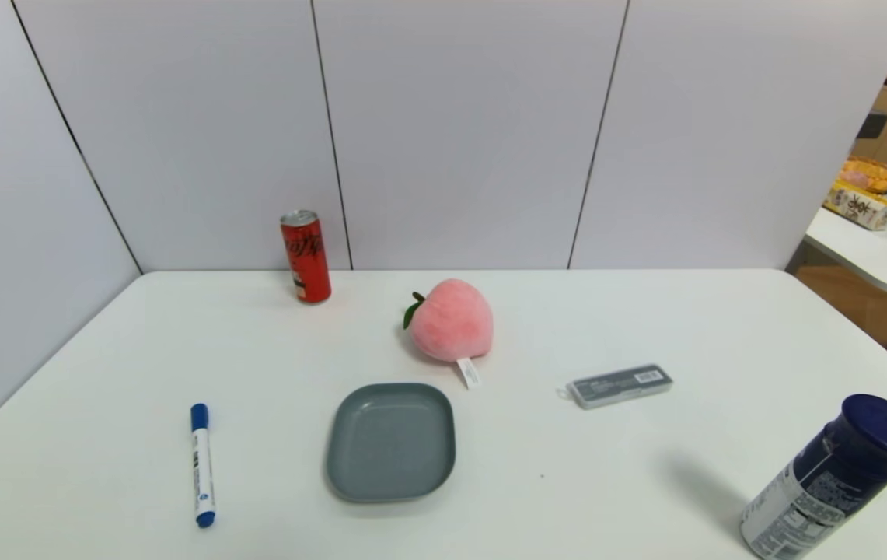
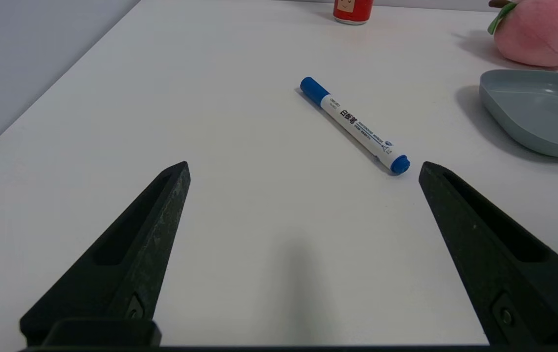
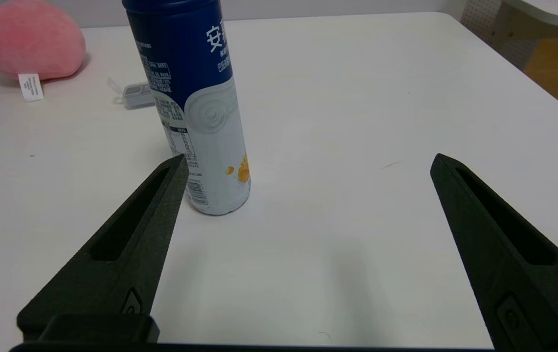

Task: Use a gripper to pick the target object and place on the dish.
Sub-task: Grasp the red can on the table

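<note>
Presently, the left gripper (image 2: 303,166) is hovering spread wide near a blue marker (image 1: 202,465); the red soda can (image 1: 305,256) is standing upright at the table's (image 1: 645,482) far edge, well apart from the grey-blue dish (image 1: 391,441). Rightward are sitting a plush peach (image 1: 449,320), a grey case (image 1: 619,386), a dark blue canister (image 1: 832,478); the right gripper (image 3: 308,161) is hanging spread beside it.

On the table (image 1: 645,482), the can (image 1: 305,256) stands at the back, left of centre, the peach (image 1: 449,320) behind the dish (image 1: 391,442), the marker (image 1: 202,464) left, the case (image 1: 620,386) and canister (image 1: 836,477) right.
</note>
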Robot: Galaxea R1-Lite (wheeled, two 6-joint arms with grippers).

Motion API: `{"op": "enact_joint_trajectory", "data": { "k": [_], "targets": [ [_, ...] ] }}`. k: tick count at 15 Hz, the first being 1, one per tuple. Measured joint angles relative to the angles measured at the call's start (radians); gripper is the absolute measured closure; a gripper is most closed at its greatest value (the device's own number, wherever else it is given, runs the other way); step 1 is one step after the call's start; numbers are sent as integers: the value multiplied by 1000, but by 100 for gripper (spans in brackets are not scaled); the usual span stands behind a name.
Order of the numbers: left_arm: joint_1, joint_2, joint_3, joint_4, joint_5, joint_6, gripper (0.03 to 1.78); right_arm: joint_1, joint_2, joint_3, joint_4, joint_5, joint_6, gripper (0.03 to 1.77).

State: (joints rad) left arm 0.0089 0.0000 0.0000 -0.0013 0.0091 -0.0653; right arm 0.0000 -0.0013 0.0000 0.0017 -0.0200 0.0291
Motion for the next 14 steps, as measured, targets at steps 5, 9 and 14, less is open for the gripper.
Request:
{"op": "enact_joint_trajectory", "data": {
  "k": [5, 9, 14],
  "targets": [
    [0, 0, 0, 0, 0, 0, 12, 0, 0, 0, 0, 0, 0, 9],
    [0, 0, 0, 0, 8, -28, 12, 0, 0, 0, 0, 0, 0, 9],
    [0, 0, 0, -3, 54, -103, 12, 0, 0, 0, 0, 0, 0, 9]
  ]
}}
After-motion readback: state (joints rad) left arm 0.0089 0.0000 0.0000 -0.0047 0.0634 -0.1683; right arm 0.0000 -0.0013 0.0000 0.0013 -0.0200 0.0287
